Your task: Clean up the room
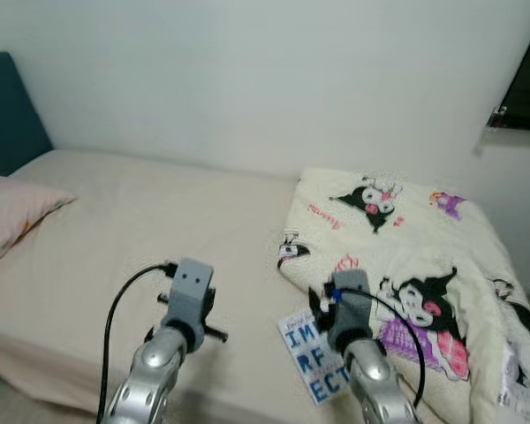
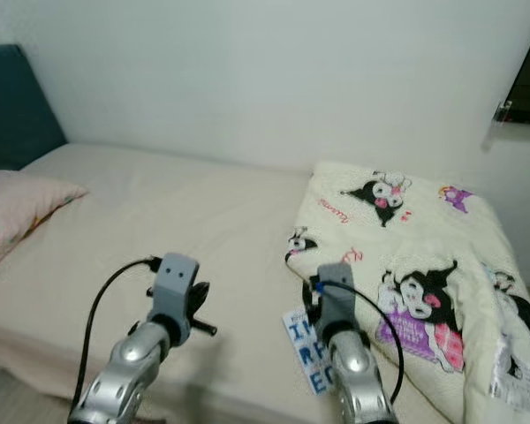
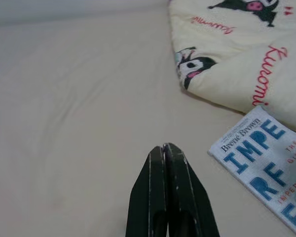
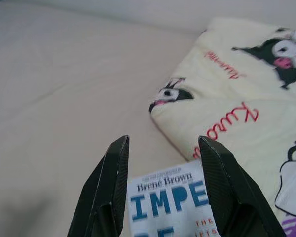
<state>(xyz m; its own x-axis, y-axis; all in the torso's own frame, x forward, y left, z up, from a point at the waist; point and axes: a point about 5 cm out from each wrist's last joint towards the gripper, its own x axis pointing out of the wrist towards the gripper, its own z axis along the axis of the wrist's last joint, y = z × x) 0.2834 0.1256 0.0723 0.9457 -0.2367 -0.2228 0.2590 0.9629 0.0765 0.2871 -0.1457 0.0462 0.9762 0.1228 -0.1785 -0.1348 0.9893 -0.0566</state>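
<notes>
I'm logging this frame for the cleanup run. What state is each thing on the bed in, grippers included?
Book: closed, flat on the bed, beside the blanket.
Blanket: folded, lying on the bed.
Pillow: lying at the head end.
Left gripper: shut, empty.
Right gripper: open, over the book.

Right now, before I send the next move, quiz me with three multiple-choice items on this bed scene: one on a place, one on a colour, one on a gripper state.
1. Where does the book lie?
A. On the pillow
B. On the bed sheet beside the folded blanket
C. On the floor

2. What colour are the big letters on the book's cover?
A. Blue
B. Green
C. Yellow

3. How do the grippers stand?
A. Both open
B. Both shut
C. Left shut, right open

Answers:
1 B: it lies flat on the sheet at the edge of the blanket.
2 A: blue letters on a white cover.
3 C: the left gripper has its fingers pressed together; the right gripper is spread over the book.
</notes>
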